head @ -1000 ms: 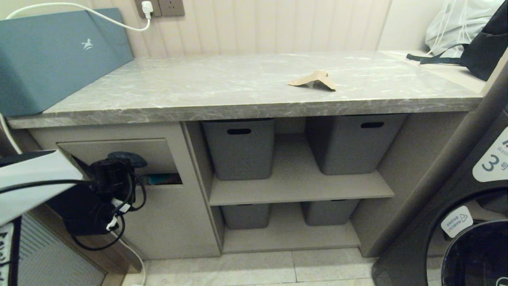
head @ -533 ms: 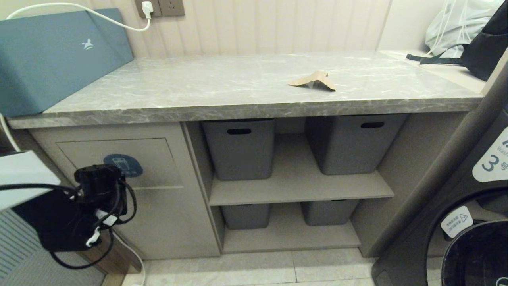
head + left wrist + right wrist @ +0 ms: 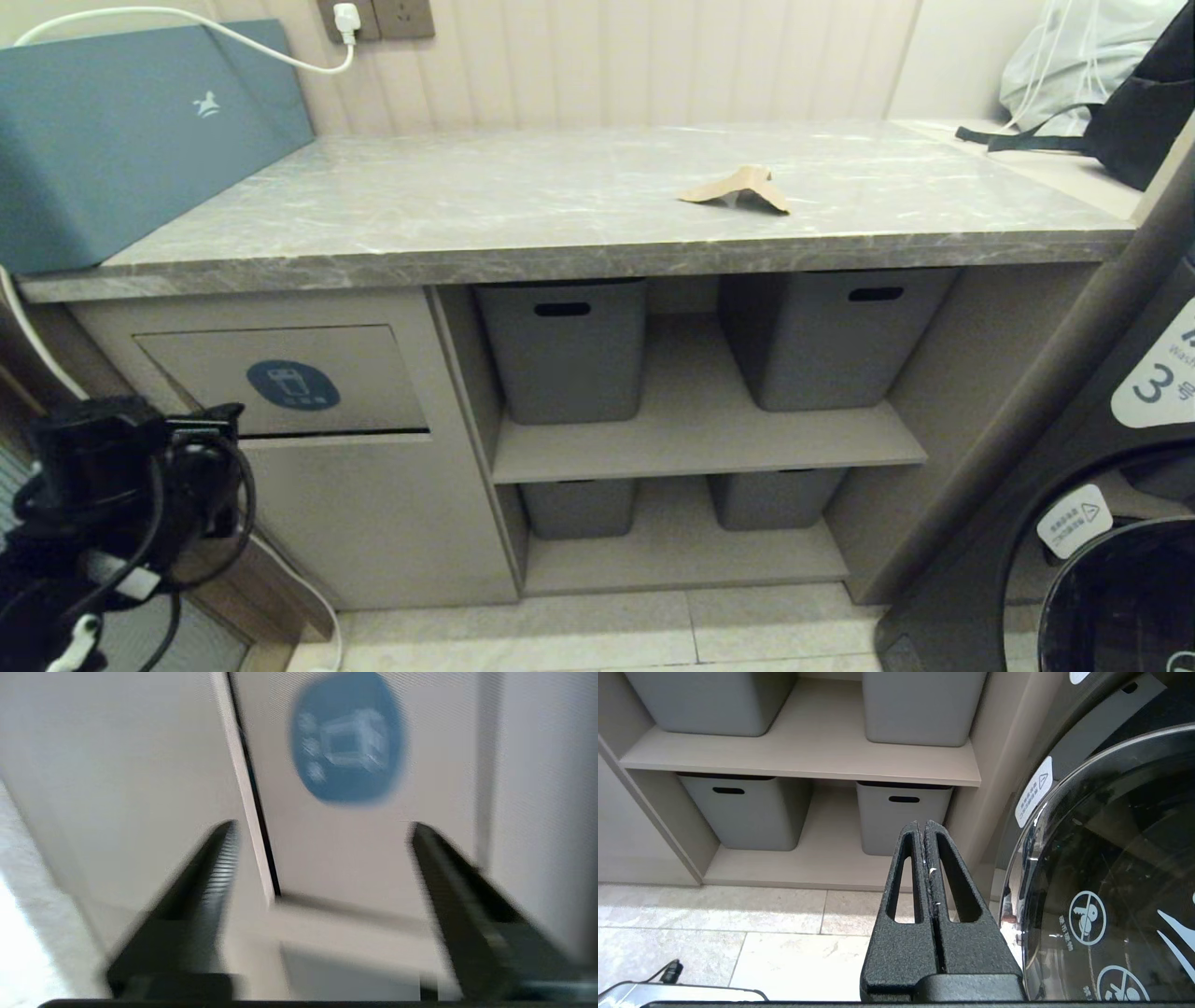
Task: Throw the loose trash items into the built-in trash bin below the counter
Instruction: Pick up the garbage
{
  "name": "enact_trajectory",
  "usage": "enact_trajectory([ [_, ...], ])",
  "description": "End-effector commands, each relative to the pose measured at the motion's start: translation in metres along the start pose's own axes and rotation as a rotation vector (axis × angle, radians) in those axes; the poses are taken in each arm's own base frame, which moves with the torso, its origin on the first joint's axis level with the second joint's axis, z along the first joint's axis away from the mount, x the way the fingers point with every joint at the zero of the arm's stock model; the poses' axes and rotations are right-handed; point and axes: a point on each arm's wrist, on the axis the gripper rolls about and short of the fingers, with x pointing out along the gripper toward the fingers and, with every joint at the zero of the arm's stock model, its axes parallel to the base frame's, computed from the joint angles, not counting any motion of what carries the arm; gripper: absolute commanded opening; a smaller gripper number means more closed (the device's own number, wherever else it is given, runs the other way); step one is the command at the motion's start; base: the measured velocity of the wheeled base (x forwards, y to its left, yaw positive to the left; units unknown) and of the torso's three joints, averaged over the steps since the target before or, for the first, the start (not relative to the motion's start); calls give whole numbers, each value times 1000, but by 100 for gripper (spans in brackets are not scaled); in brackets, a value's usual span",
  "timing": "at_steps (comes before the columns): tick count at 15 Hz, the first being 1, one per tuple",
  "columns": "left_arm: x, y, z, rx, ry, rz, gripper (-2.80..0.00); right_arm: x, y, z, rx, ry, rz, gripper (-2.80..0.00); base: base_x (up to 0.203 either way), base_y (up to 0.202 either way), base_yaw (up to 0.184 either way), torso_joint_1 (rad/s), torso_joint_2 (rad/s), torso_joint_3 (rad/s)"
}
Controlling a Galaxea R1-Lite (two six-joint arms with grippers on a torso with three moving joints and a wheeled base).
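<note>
The left gripper [image 3: 320, 826] was low at about eight o'clock in the head view, in front of the cabinet and a little away from the trash bin [image 3: 280, 381]. Its two fingers stood apart and there was nothing between them. The flap of the bin, with the blue oval sticker [image 3: 292, 385], looked almost shut; only a thin dark gap showed along its lower edge.

One piece of trash, a plain tan cardboard scrap [image 3: 738, 189], lay on the counter [image 3: 560, 257] at about one o'clock, well apart from the bin and near the front edge. I could not see a second scrap anywhere.

The right gripper [image 3: 924, 828] hung low near the floor, beside the round door of the washing machine [image 3: 1101, 872], with its fingers pressed together and empty.

In my judgement the step in hand was to open the flap of the bin. To fetch the scrap well later, the arm should rise clear of the thick counter edge first, then come down on the raised fold of the scrap, because the flat parts lie close on the stone and are hard to pinch.
</note>
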Motion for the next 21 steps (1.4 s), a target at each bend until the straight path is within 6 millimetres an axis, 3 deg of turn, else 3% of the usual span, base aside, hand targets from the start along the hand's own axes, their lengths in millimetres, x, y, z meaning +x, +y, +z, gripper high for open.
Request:
enact_trajectory([
  [1, -36, -16, 16, -16, -2, -112, -280, 0, 0, 0, -3, -1, 1, -280, 0, 0, 0, 0, 0, 0],
  [4, -88, -22, 32, 97, 111, -264, -280, 0, 0, 0, 5, 1, -2, -280, 0, 0, 0, 0, 0, 0],
  [9, -162, -22, 41, 587, 553, -708, -280, 0, 0, 0, -8, 0, 4, -280, 0, 0, 0, 0, 0, 0],
  [11, -170, -44, 43, 706, 666, -872, -280, 0, 0, 0, -6, 0, 2, -280, 0, 0, 0, 0, 0, 0],
  [14, -173, -77, 21, 808, 841, -1095, -280, 0, 0, 0, -5, -1, 4, -280, 0, 0, 0, 0, 0, 0],
  [16, -157, -94, 0, 937, 864, -1184, -280, 0, 0, 0, -5, -1, 2, -280, 0, 0, 0, 0, 0, 0],
  [18, -144, -97, -14, 1076, 830, -1246, -280, 0, 0, 0, 2, -1, -2, -280, 0, 0, 0, 0, 0, 0],
  [21, -140, -76, -13, 1112, 772, -1076, -280, 0, 0, 0, 0, -1, -1, -280, 0, 0, 0, 109, -268, -162],
])
